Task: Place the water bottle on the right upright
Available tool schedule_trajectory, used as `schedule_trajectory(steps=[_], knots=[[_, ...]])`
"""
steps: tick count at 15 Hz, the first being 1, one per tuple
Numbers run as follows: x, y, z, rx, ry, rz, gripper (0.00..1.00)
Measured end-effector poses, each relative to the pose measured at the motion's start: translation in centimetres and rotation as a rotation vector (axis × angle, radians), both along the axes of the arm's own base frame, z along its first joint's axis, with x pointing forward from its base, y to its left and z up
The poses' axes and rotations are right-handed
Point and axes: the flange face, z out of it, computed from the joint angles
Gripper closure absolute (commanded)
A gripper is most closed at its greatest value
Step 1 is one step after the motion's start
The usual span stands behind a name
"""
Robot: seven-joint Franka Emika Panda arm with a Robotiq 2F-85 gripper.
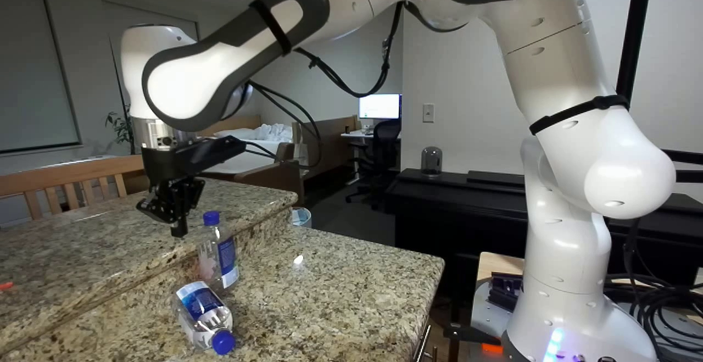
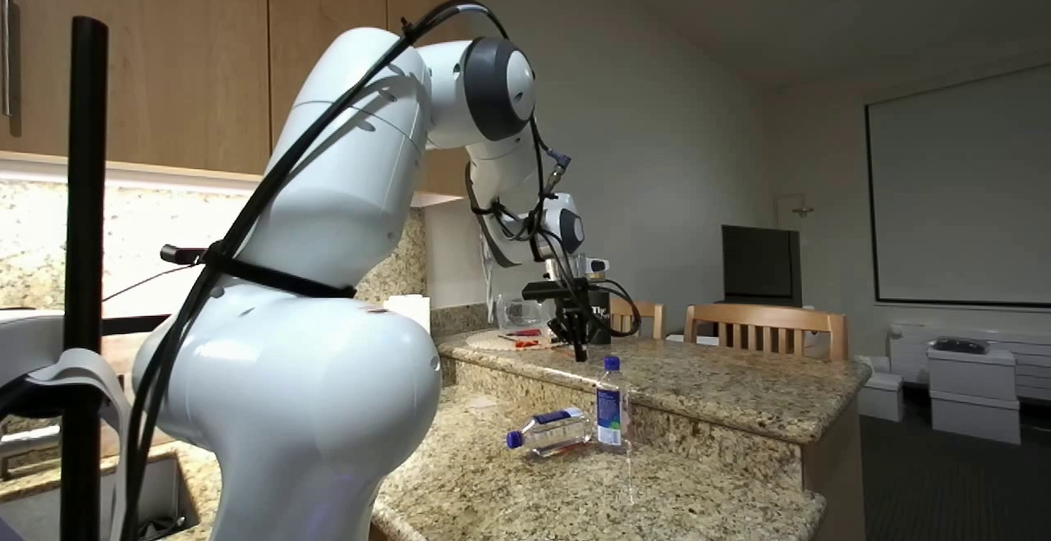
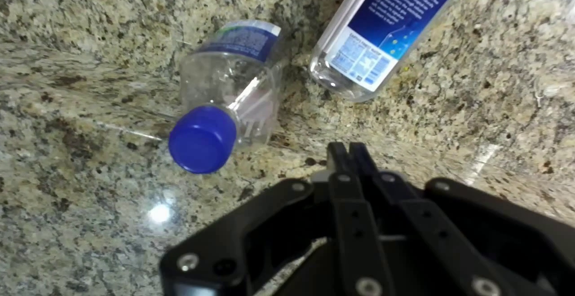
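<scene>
You are hanging the black two-finger gripper [image 3: 347, 148] with its tips downward, and its slim dark fingers [image 3: 336, 156] are pressing together along a thin seam. Beside those fingertips, and apart from them, the slim clear plastic water bottle [image 3: 231, 82] with a blue cap and a blue label band is standing upright on the speckled granite lower counter [image 1: 340, 301]. Its cap is showing near the fingertips in both exterior views, while its base is resting well below them. In your wrist view it is appearing up and to the left of the fingers. Also below the gripper, a second blue-capped clear plastic bottle [image 1: 203, 313] with a wide blue-and-white label is lying on its side on the same counter, its base end near the upright bottle and its cap facing away from it. The raised speckled granite ledge [image 1: 82, 241] is stretching beneath the gripper, and in an exterior view a pale wooden slatted chair [image 2: 768, 315] is standing beyond it.
</scene>
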Motion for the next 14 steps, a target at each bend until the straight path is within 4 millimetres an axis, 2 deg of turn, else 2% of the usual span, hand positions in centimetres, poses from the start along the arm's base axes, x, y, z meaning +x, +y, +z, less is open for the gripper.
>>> schedule_trajectory(steps=[2, 3, 4, 6, 10, 14], knots=[[-0.8, 0.7, 0.5, 0.03, 0.023, 0.039, 0.94], [-1.5, 1.0, 0.5, 0.052, 0.049, 0.068, 0.68], [-2.4, 1.2, 0.5, 0.075, 0.08, 0.1, 0.68], [-4.8, 1.3, 0.4, 0.11, 0.144, 0.162, 0.56], [-9.3, -0.7, 1.4, 0.156, 0.307, 0.193, 0.31], [-11.7, -3.7, 4.5, 0.161, 0.382, 0.129, 0.05]])
